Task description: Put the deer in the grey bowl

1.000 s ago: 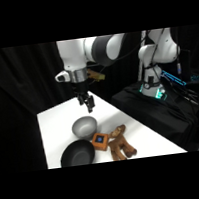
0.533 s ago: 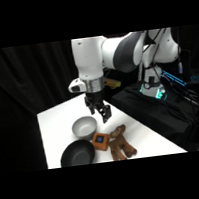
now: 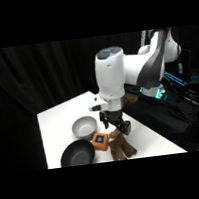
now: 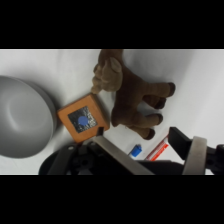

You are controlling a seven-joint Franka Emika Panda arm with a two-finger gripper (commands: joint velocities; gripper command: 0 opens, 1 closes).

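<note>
Wrist view is showing you the small brown plush deer [image 4: 134, 97] lying on the white table [image 4: 200, 70], touching the orange cube with a blue mark [image 4: 83, 120]. The round light-grey bowl [image 4: 22, 117] is sitting just beside the cube, holding nothing. The gripper [image 4: 145, 145] is hovering spread wide above the deer, gripping nothing. In the side view, you are seeing the black bowl [image 3: 76, 154] also lying bare.

The black bowl [image 3: 77, 154] was cut off by the side view's lower edge, the grey bowl [image 4: 22, 117] by the wrist view's left edge, and the deer [image 3: 120, 146] was partly hidden behind the gripper [image 3: 116, 127].
</note>
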